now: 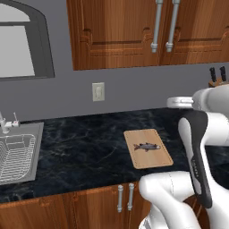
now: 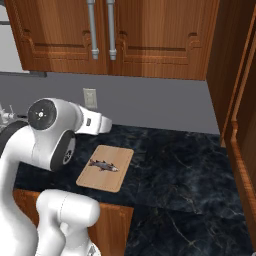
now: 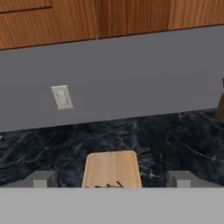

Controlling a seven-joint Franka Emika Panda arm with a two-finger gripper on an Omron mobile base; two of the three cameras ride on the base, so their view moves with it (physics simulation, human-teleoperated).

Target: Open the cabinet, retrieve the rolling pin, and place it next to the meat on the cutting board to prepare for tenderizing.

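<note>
The wall cabinet (image 1: 147, 31) hangs above the counter with both raised-panel doors shut, their two long grey bar handles (image 1: 163, 24) side by side at the middle seam. The rolling pin is nowhere among the things on the counter, and with the doors closed I cannot tell where it lies.

Below, on the dark marbled countertop (image 1: 85, 143), the cutting board (image 1: 147, 148) lies flat, its long side running from the counter's front edge toward the wall. The meat (image 1: 146, 146), a small grey-brown fish-shaped piece, rests near the board's middle, lying crosswise on it.

The gripper (image 3: 112, 179) hovers above the counter on the near side of the board, pointing toward the grey back wall. Its two fingers (image 3: 39, 178) stand wide apart with nothing between them, the board showing in the gap. It touches neither the board nor the cabinet.

On the wall behind the board sits a pale outlet plate (image 1: 98, 91). Off to the left a steel sink (image 1: 18, 154) is set into the counter, with a wire rack inside it and a faucet at its rear rim. A knife block (image 1: 217, 78) stands at the far right against the wall. Under the counter, the low cabinet doors (image 1: 94, 205) are closed too.
</note>
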